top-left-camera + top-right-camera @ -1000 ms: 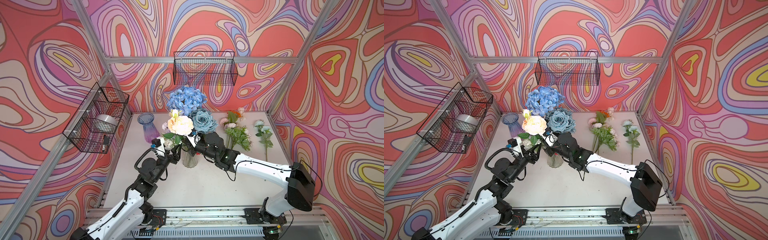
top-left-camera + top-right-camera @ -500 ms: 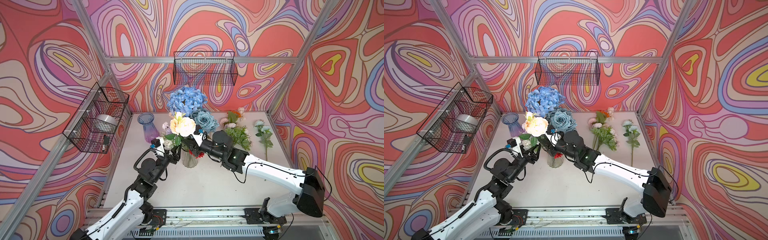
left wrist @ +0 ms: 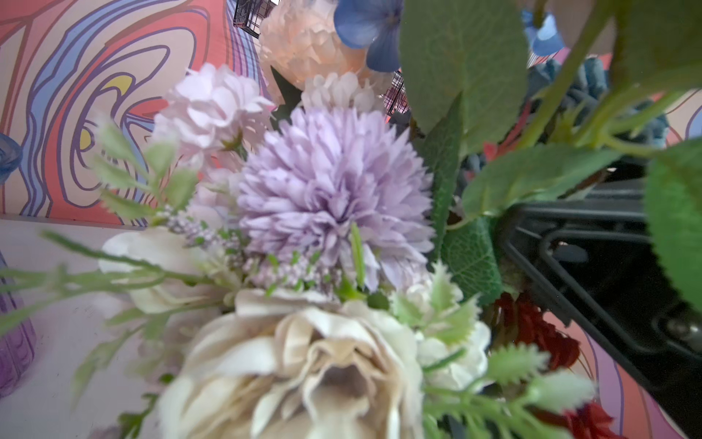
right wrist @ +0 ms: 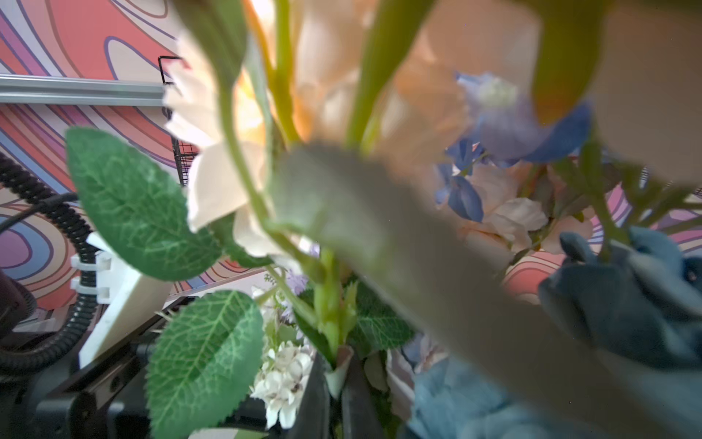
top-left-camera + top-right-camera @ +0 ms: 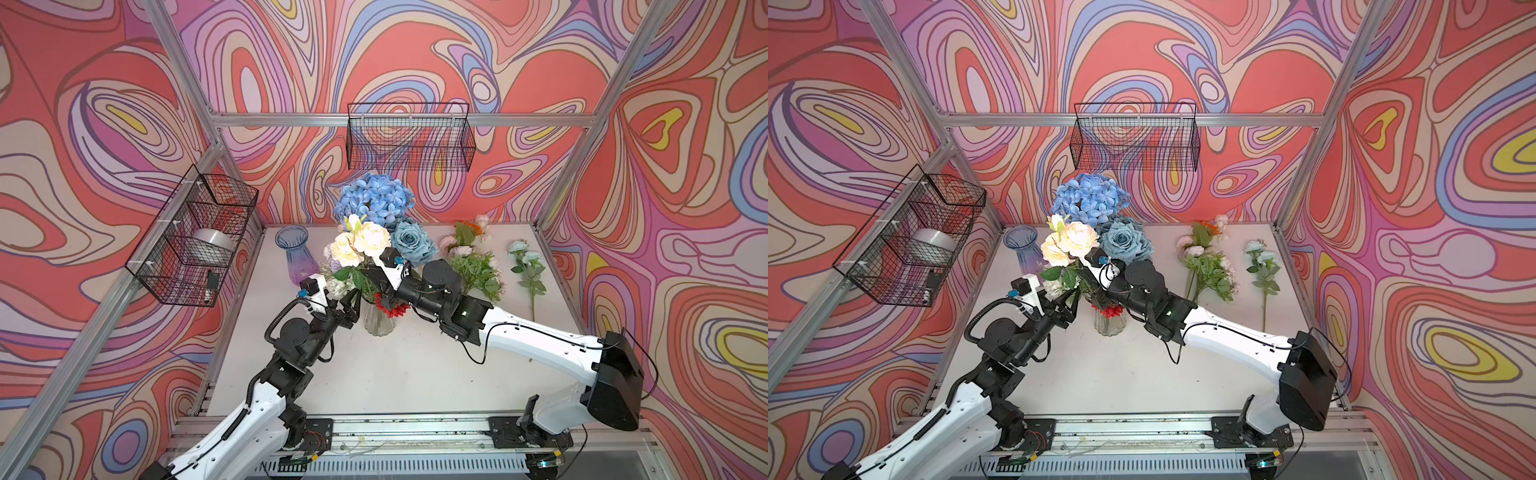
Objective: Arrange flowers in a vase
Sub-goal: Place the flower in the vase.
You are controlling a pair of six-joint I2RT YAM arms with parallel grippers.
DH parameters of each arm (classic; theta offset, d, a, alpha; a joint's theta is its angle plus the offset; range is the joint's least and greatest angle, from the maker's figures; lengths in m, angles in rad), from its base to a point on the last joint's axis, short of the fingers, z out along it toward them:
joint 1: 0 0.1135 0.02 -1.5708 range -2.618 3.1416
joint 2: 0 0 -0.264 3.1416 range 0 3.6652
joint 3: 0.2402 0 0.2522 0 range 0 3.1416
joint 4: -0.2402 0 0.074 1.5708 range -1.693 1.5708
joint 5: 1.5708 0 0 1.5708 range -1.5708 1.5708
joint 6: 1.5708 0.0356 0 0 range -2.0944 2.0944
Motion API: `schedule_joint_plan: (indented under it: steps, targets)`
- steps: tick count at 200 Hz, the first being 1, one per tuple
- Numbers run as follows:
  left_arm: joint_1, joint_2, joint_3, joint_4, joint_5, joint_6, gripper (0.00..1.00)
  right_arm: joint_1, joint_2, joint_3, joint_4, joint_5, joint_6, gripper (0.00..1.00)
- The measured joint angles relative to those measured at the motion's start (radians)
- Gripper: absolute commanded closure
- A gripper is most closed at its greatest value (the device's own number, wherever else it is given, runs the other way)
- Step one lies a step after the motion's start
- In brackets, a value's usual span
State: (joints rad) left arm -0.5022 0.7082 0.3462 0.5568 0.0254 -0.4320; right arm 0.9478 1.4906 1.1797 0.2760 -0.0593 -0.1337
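A clear vase [image 5: 378, 322] at the middle of the table [image 5: 395, 374] holds the flowers [image 5: 365, 241]: blue hydrangea, peach roses, an aqua rose. The right claw [image 4: 338, 366] is pinched tight on a peach rose stem [image 4: 330, 311]. The left claw [image 5: 352, 304] sits half open beside the vase, seemingly empty. A sideways tug could topple the top-heavy vase.

flowers [image 5: 365, 245] crowd vase [image 5: 378, 323] mouth, purple vase [image 5: 293, 257] rear L, loose stems [image 5: 476, 268] R, table [image 5: 395, 374] front open
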Motion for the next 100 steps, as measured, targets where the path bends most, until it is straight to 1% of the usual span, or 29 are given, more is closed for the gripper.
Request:
schedule_joint_plan:
  steps: [25, 57, 72, 82, 97, 100]
  targets:
    - [0.000, 0.000, 0.000, 0.000, 0.000, -0.006, 0.34, 0.000, 0.000, -0.027, -0.006, 0.027, 0.000, 1.00]
    - [0.000, 0.000, 0.000, -0.010, 0.000, -0.010, 0.28, 0.001, 0.000, -0.048, -0.007, 0.048, 0.008, 1.00]
    - [0.000, -0.001, 0.000, -0.016, 0.000, -0.011, 0.24, 0.001, -0.002, -0.048, -0.008, 0.048, 0.014, 0.89]
    - [0.000, -0.004, 0.000, -0.022, 0.000, -0.013, 0.20, 0.001, -0.007, -0.049, -0.011, 0.048, 0.018, 0.84]
    - [0.000, -0.019, -0.002, -0.041, 0.000, -0.017, 0.11, 0.001, -0.028, -0.060, -0.033, 0.044, 0.030, 0.75]
    - [0.000, -0.024, -0.002, -0.045, 0.000, -0.018, 0.07, 0.001, -0.032, -0.062, -0.037, 0.045, 0.030, 0.73]
